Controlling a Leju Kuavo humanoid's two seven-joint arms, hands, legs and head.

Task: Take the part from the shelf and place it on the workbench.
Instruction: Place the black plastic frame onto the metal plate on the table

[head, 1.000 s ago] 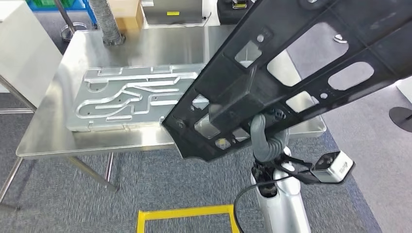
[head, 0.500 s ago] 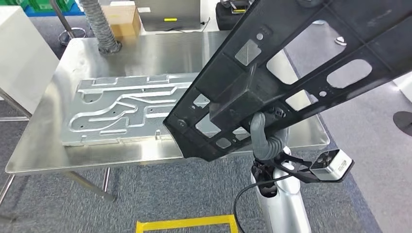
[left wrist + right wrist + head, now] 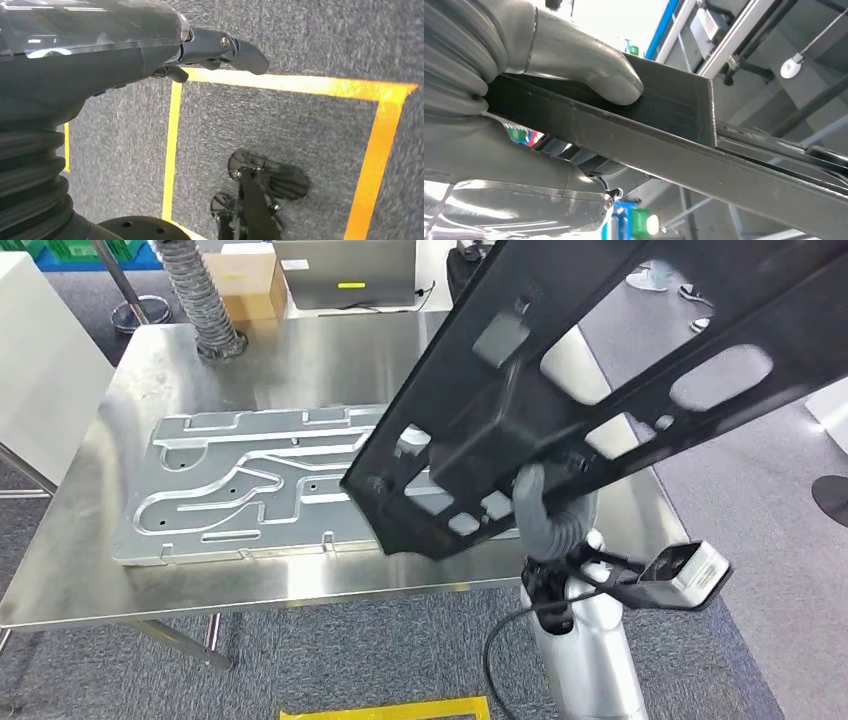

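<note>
Closer now, the workbench [image 3: 90, 580] fills more of the head view. Right hand [image 3: 545, 520] grasps the black part [image 3: 600, 350] above its near edge; left hand [image 3: 220, 50] hangs released. Beyond lies a machined plate [image 3: 250, 485].

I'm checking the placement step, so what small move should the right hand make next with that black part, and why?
Probably lower it toward the workbench. The right hand grips the black part tilted in the air above the grooved metal plate, not resting on anything yet.

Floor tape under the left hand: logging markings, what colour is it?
Yellow floor tape on grey carpet, clearest in the left wrist view.
</note>
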